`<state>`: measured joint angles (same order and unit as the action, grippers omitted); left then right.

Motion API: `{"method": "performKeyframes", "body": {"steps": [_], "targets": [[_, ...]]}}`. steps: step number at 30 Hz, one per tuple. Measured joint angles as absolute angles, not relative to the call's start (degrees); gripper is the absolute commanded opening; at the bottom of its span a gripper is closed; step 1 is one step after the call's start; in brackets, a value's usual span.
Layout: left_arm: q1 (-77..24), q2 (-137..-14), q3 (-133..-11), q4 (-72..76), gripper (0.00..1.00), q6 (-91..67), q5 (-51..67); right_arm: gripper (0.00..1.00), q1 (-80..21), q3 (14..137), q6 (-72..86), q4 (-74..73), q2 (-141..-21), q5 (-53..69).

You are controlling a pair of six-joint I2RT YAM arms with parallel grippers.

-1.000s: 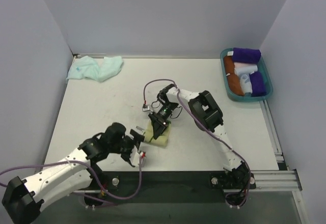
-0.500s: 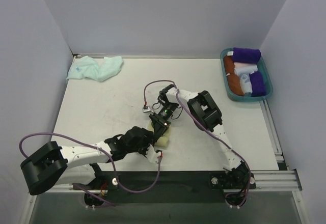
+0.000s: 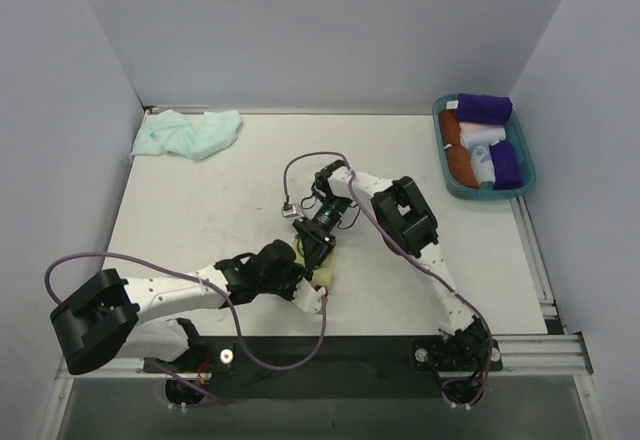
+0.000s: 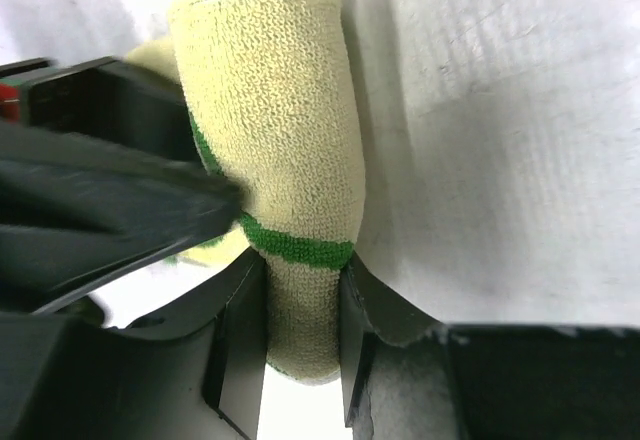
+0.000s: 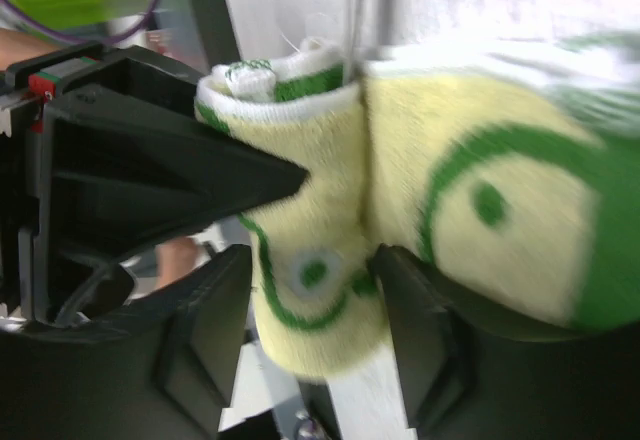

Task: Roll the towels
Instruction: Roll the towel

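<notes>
- yellow towel, green marks: only partly rolled on the table, centre-front, just ahead of the arm bases. Both arms meet on it.
- left gripper: its fingers are pressed on both sides of the roll's near end, and the cloth is nipped to a waist between them, so it's pinching the towel.
- right gripper: jaws part-spread, one on each side of the same roll. The view is blurred, so I can't tell if the pads are pressing or only brushing the pile.
- Step in hand, my read: a hand-over. The left takes the hold so the right can let go w/o the roll springing open.
- To do it well:
  - Hold the left squeeze firm, not crushing. Terry is soft and springy, and the roll will prob. unwind if pressure drops.
  - The right should spread fully before backing off, then pull straight out along its own fingers. No drag across the loops, since they snag.
  - The two grippers are almost touching, so small slow moves only.
- mint towel: crumpled and unrolled in the far-left corner, well apart from both arms, so the task is approx. half done at best.
- tub at far right holds purple, orange and white rolls. It's prob. where this roll goes once finished, though that's a guess.
</notes>
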<state>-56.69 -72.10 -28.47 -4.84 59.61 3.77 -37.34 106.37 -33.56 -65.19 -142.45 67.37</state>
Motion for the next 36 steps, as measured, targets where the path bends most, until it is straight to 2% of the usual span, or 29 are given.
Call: {"method": "performKeyframes", "body": {"steps": [1, 4, 7, 14, 23, 28, 33, 36], "targets": [[-56.71, -72.36, -29.93, -7.35, 0.08, 58.37, 4.40, 0.69, -36.93, 106.96, -33.15, -65.14, -141.91, 66.50], [-56.71, -73.95, -33.95, -13.85, 0.04, 54.48, 6.92, 0.82, -34.68, 110.19, -32.10, -64.38, -139.24, 62.22], [-56.71, -76.31, -38.13, -19.68, 0.03, 50.94, 10.55, 0.84, -31.40, 112.84, -31.33, -62.83, -135.26, 58.33], [-50.61, -84.40, -47.44, -30.94, 0.02, 46.11, 22.20, 0.83, -22.44, 111.55, -28.69, -59.90, -121.45, 53.15], [-37.69, -107.46, -69.04, -51.35, 0.02, 47.53, 39.75, 0.84, -13.91, 93.27, -27.88, -57.52, -100.75, 51.20], [-32.10, -122.15, -82.81, -67.31, 0.07, 53.36, 47.70, 0.83, -10.85, 84.75, -28.80, -56.82, -90.28, 48.45], [-28.10, -134.52, -94.70, -80.27, 0.09, 58.37, 53.84, 0.74, -14.63, 76.53, -29.39, -55.77, -79.33, 44.38], [-27.18, -138.76, -98.65, -85.32, 0.09, 59.99, 55.94, 0.72, -24.97, 70.50, -28.58, -51.66, -74.78, 38.15]]}}
